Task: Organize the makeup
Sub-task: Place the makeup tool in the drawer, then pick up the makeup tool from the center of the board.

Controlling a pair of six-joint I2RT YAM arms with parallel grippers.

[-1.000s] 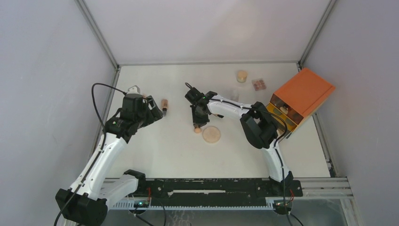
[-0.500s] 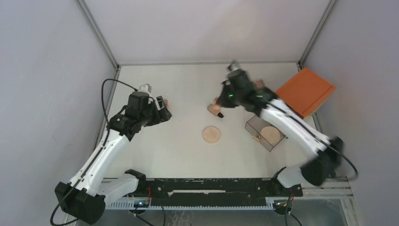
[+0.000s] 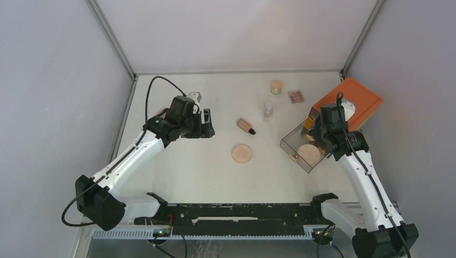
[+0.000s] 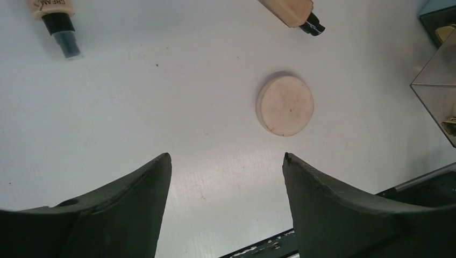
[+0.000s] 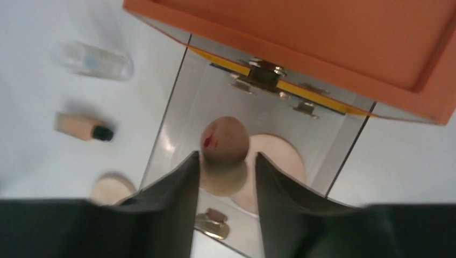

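My right gripper (image 5: 227, 156) is opening around a beige sponge (image 5: 223, 141) with a red smear. It hangs over the pulled-out clear drawer (image 3: 290, 141), which holds a round tan disc (image 5: 279, 156). From above, the right gripper (image 3: 318, 135) sits at the drawer's far end. My left gripper (image 3: 208, 124) is open and empty above bare table. Ahead of the left gripper (image 4: 226, 158) lie another tan disc (image 4: 285, 105) and two peach bottles with black caps (image 4: 293, 9) (image 4: 54, 15). The top view shows that loose disc (image 3: 242, 153) and one peach bottle (image 3: 246, 127) mid-table.
The orange-topped drawer box (image 3: 348, 104) stands at the right edge, tilted. A small clear bottle (image 3: 268, 110), a tan jar (image 3: 276, 86) and a small palette (image 3: 296, 96) sit at the back. The drawer's gold handle (image 5: 212, 223) faces the table centre.
My right arm has swung from the table centre to over the drawer, which now stands pulled out. My left arm has reached rightward toward the centre, staying open.
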